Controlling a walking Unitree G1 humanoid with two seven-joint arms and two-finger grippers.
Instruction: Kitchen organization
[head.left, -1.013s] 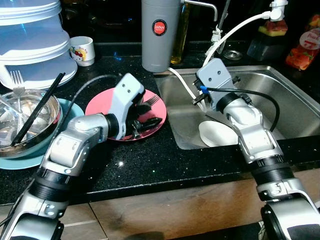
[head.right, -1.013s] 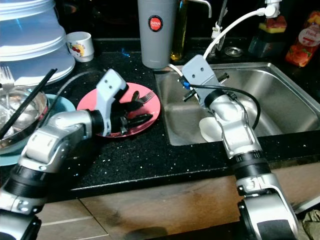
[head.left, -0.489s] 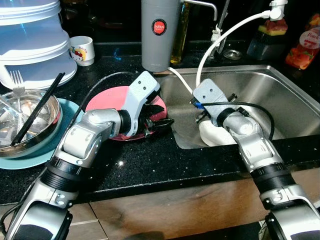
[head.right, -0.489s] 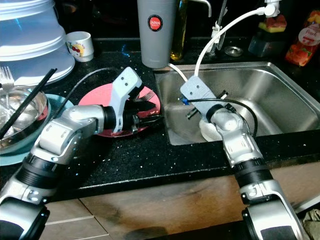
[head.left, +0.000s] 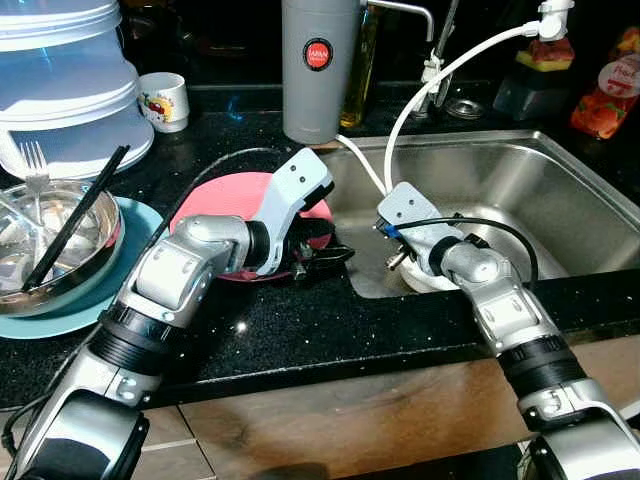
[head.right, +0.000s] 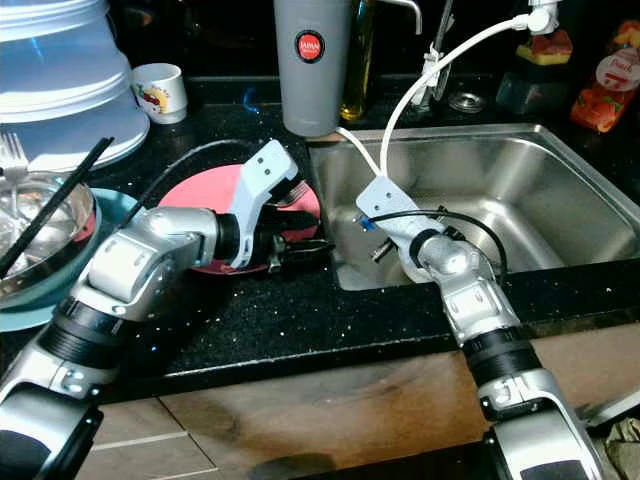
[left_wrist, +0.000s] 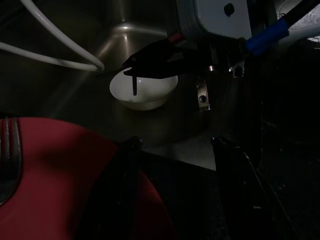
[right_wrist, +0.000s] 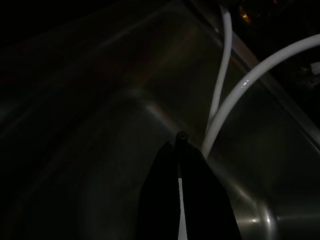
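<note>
Your sink (head.left: 560, 190) is set into the desk's (head.left: 300, 330) right part, with the white bowl (left_wrist: 143, 89) at its near left corner. Your right gripper (right_wrist: 178, 150) hangs over that bowl, jaws pressed together, empty. The red plate (head.left: 215, 195) sits beside the sink's left edge; your left gripper (left_wrist: 175, 165) hovers at its sinkward rim, jaws apart, empty.

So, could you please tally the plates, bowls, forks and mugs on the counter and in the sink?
Plates: 2, red and teal
Bowls: 2, metal and white
Forks: 2, one in the metal bowl, one on the red plate
Mugs: 1
Total: 7
</note>
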